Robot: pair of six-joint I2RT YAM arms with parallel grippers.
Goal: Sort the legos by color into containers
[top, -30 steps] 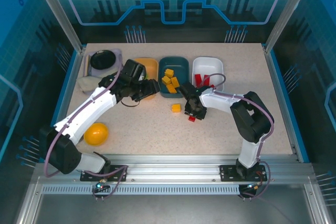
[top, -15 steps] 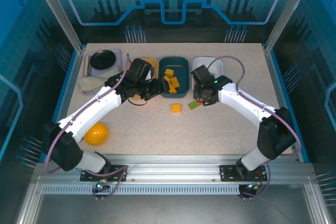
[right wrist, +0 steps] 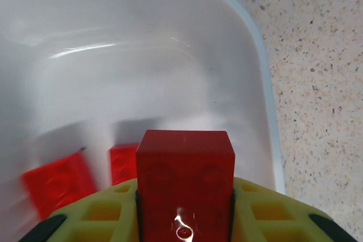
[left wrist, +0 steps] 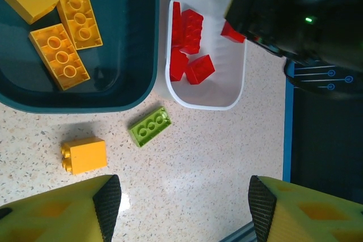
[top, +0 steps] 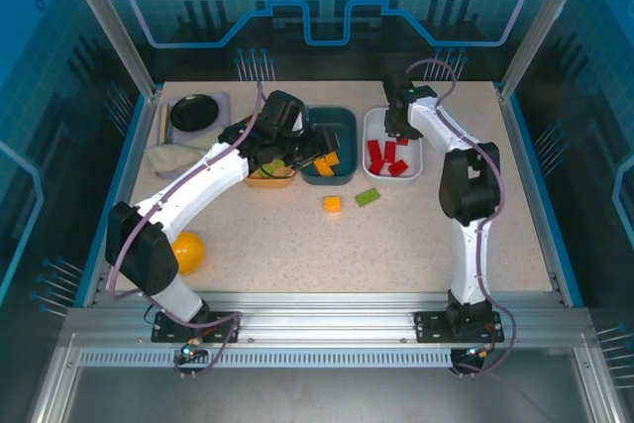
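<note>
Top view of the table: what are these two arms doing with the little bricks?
It's sorting by color. The right arm's fingers grip a red brick over the white tray, where other red bricks lie. The left arm's fingers hang open and empty. A green brick and an orange-yellow brick sit loose on the table beside the teal tray.

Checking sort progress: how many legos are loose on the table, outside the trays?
2. An orange-yellow brick lies in front of the dark teal tray; a green brick lies beside it, nearer the white tray. The left arm may hide others.
</note>
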